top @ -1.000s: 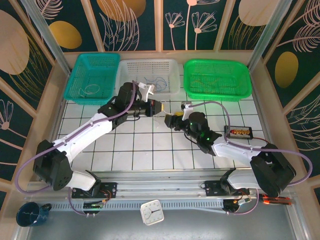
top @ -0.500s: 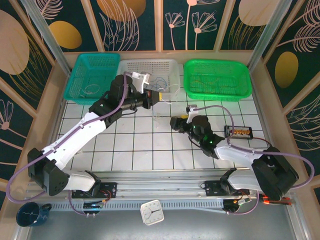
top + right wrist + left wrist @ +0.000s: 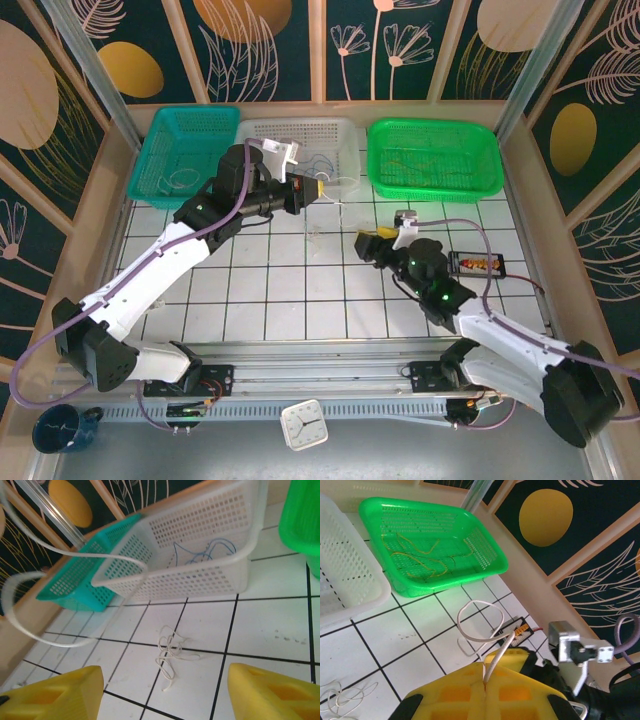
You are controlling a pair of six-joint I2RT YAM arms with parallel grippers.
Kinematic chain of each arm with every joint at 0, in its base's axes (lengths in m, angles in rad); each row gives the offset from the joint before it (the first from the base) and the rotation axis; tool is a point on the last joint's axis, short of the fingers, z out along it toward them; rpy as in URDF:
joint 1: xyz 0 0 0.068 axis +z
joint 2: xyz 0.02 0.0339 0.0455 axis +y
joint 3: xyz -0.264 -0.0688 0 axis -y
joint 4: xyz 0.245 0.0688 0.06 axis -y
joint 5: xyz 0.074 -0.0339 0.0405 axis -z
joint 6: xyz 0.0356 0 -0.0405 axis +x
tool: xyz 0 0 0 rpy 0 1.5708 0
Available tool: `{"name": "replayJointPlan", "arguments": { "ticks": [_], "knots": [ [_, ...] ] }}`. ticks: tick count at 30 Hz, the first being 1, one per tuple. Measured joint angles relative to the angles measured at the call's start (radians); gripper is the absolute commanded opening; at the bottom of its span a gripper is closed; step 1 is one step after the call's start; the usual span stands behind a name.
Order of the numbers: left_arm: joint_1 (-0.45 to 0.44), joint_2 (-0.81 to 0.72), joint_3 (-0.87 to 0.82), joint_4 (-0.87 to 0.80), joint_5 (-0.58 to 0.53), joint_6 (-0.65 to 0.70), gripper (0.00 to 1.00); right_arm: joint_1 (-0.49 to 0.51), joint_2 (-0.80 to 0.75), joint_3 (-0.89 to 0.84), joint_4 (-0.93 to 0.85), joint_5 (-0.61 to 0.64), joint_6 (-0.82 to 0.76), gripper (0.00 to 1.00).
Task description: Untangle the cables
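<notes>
Spanning the 12 o'clock edge of the tiled table (image 3: 290, 300), a teal basket (image 3: 190, 110), a white basket (image 3: 300, 124) and a green basket (image 3: 432, 124) are shown from 10 to 2 o'clock. The left tool (image 3: 314, 190) is seen clamped together on a whitish cable (image 3: 477, 625), held above the tiles just at 6 o'clock of the white basket. The right tool (image 3: 371, 244), its fingers (image 3: 65, 687) apart and empty, is aimed at that loop from 4 o'clock. A small whitish tangle (image 3: 170, 655) lies on the table below; whether it is joined to the held cable cannot be told. A blue cable (image 3: 205, 552) is seen in the white basket and yellowish strands (image 3: 415, 560) in the green one.

The springy loop could be missed as the open fingers close. If it is tugged, the thin cable could be slipped from the pinch or the tangle drawn tighter. With the tools so near, a knock is also judged possible.
</notes>
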Motion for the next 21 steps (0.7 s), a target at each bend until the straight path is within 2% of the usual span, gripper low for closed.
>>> {"name": "replayJointPlan", "arguments": {
  "ticks": [10,14,21],
  "knots": [
    [0.000,-0.004,0.000,-0.004,0.008,0.000,0.00,-0.105,-0.096,0.002,-0.042,-0.048,0.076,0.71],
    [0.000,-0.004,0.000,-0.003,0.008,-0.001,0.00,-0.142,-0.068,0.035,-0.051,-0.097,0.114,0.72],
    [0.000,-0.004,0.000,-0.003,0.011,-0.005,0.00,-0.149,0.046,0.100,-0.012,-0.184,0.167,0.72]
  ]
}}
